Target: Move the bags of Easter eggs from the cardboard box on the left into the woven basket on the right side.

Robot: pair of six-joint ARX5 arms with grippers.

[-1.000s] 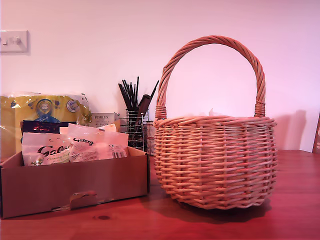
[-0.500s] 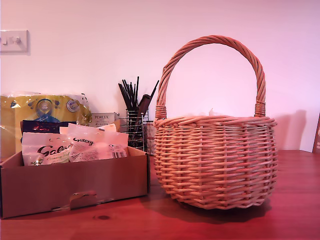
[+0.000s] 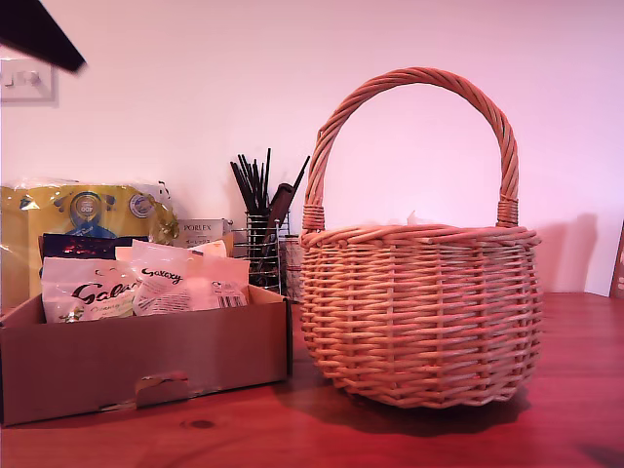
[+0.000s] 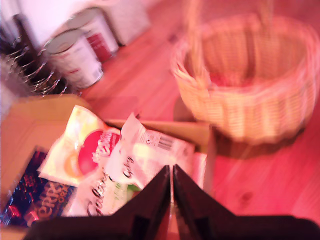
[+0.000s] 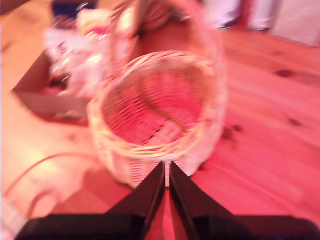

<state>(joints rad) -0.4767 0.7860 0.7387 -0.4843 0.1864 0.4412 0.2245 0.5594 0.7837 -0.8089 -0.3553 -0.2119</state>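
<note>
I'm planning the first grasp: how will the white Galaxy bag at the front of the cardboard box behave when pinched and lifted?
The Galaxy bag looks glossy, so it may slip. It is crinkled and leans on its neighbours in the cardboard box, so it will probably flop and sag. It likely shifts the neighbouring bags as it comes out.

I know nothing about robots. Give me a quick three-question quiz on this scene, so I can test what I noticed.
1. True or false: the Galaxy bags sit in the cardboard box.
2. Which thing does my second hand point towards? A: the woven basket. B: a sink. C: a stove.
3. Fill in the blank: the jaws of my first hand and of my second hand are both ____.

Key: 1 true; 2 A; 3 shut.
</note>
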